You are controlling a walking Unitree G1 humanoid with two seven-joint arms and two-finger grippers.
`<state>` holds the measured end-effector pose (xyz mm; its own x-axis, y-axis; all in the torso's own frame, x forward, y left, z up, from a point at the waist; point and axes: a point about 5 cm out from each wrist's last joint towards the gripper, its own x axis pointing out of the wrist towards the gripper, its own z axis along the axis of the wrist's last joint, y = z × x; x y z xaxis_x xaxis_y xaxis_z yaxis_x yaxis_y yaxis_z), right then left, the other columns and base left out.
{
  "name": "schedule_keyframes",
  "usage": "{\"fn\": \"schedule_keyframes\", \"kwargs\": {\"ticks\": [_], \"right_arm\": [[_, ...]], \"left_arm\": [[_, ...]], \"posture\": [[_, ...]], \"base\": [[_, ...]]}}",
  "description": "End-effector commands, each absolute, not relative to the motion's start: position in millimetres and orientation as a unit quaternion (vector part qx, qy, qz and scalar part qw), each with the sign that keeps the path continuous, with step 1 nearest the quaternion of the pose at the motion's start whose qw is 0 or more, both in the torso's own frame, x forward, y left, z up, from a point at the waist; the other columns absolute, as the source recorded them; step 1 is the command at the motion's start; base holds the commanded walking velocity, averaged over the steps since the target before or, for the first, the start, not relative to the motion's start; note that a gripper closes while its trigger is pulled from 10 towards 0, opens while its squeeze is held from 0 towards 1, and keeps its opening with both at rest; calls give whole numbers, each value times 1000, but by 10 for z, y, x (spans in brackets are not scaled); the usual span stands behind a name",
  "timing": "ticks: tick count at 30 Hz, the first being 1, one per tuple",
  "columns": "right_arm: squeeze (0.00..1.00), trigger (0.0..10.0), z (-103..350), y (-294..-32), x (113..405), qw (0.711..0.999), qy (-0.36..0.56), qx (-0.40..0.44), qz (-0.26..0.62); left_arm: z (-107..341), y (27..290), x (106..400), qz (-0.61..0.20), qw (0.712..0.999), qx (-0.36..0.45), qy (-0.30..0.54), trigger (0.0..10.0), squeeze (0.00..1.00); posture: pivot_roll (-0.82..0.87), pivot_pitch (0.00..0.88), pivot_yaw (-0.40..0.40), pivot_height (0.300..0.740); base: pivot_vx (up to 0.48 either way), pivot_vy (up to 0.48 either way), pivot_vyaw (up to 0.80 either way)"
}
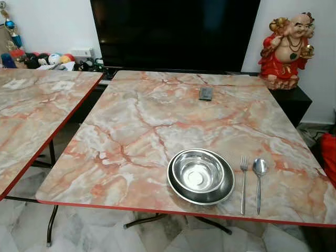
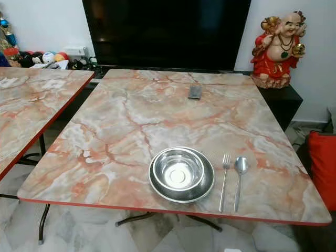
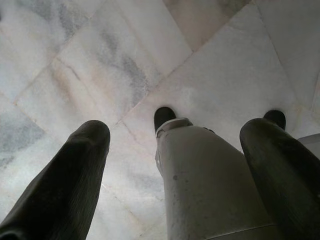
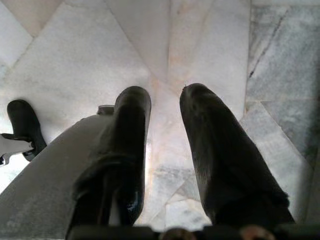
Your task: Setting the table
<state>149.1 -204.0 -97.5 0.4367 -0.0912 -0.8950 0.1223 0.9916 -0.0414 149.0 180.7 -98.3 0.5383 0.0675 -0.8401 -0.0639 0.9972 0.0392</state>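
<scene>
The desk (image 1: pixel 136 126) has a glossy, smooth marble-patterned top with a red edge. On it, the bowl (image 1: pixel 198 172), plate (image 1: pixel 227 191), fork (image 1: pixel 243 181) and spoon (image 1: pixel 259 181) are shiny polished metal. The floor (image 3: pixel 100 65) beneath is smooth pale marble tile.

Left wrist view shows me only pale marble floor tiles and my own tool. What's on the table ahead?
Observer: A round steel bowl sits inside a shallow steel plate near the front edge of the pink marble-patterned table.
Operator: Any cutlery out yet?
Observer: Yes, a steel fork and a steel spoon lie side by side to the right of the bowl.
Operator: Is my right tool holding anything?
Observer: No, the right tool hangs over the floor with its fingers apart and nothing between them.
</scene>
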Motion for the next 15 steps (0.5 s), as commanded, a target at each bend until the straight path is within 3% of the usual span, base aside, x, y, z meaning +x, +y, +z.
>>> {"fn": "schedule_keyframes", "kwargs": {"ticks": [1,15], "right_arm": [[1000,10000,-960,-2035,1533,852,520,13,-62],[1000,10000,-957,-2107,1506,850,523,0,-56]], "left_arm": [[-1009,1797,1432,36,871,5,490,10000,0],[-1009,1792,1433,38,871,2,490,10000,0]], "posture": [[13,0,-11,740],[17,0,-16,740]], "base": [[0,0,0],[0,0,0]]}}
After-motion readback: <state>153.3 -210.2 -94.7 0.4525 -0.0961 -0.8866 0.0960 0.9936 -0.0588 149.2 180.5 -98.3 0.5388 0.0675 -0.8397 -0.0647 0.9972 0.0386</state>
